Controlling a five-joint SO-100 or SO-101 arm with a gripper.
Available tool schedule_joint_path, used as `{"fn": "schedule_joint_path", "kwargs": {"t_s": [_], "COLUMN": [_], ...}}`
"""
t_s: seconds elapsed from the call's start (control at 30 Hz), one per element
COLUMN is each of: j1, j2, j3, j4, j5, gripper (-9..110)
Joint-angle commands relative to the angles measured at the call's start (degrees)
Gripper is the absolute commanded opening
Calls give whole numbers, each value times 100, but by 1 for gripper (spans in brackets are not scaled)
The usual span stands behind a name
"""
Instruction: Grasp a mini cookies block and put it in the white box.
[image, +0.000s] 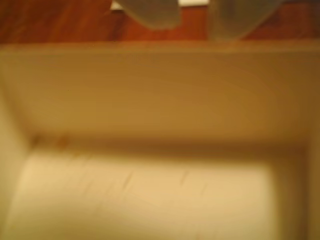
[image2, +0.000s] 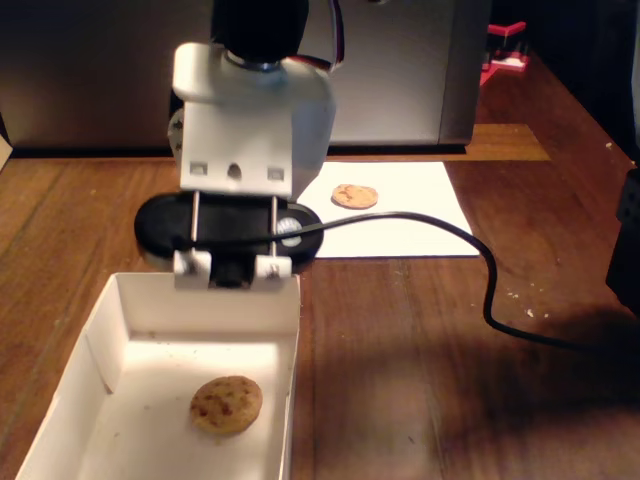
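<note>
The white box (image2: 290, 400) lies at the front left of the table in the fixed view. One round mini cookie (image2: 226, 404) lies on its floor. A second cookie (image2: 355, 196) lies on a white paper sheet (image2: 420, 215) behind it. The arm's wrist (image2: 252, 130) hangs over the box's far end, and the fingers are hidden there. In the wrist view the box's far wall (image: 150, 90) and floor fill most of the blurred frame. My gripper (image: 194, 25) shows at the top edge, its two pale fingers apart with nothing between them. No cookie shows in the wrist view.
A black cable (image2: 490, 290) runs from the wrist camera (image2: 230, 235) across the wooden table (image2: 420, 380) to the right. A grey metal case (image2: 400, 60) stands at the back. A dark object (image2: 625, 240) is at the right edge.
</note>
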Motion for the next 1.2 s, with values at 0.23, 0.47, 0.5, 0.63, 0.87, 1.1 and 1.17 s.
{"fn": "schedule_joint_path", "kwargs": {"t_s": [0.23,0.47,0.5,0.63,0.87,1.1,1.17], "j1": [1143,2180,2347,2988,3630,3841,3858], "j2": [1758,1881,1854,1740,1468,1503,1714], "j3": [-703,-694,-677,-633,-571,44,527], "j4": [545,1028,1081,1274,1292,853,554], "j5": [-360,-246,-211,-105,35,202,193], "gripper": [0,0,0,0,0,0,0]}}
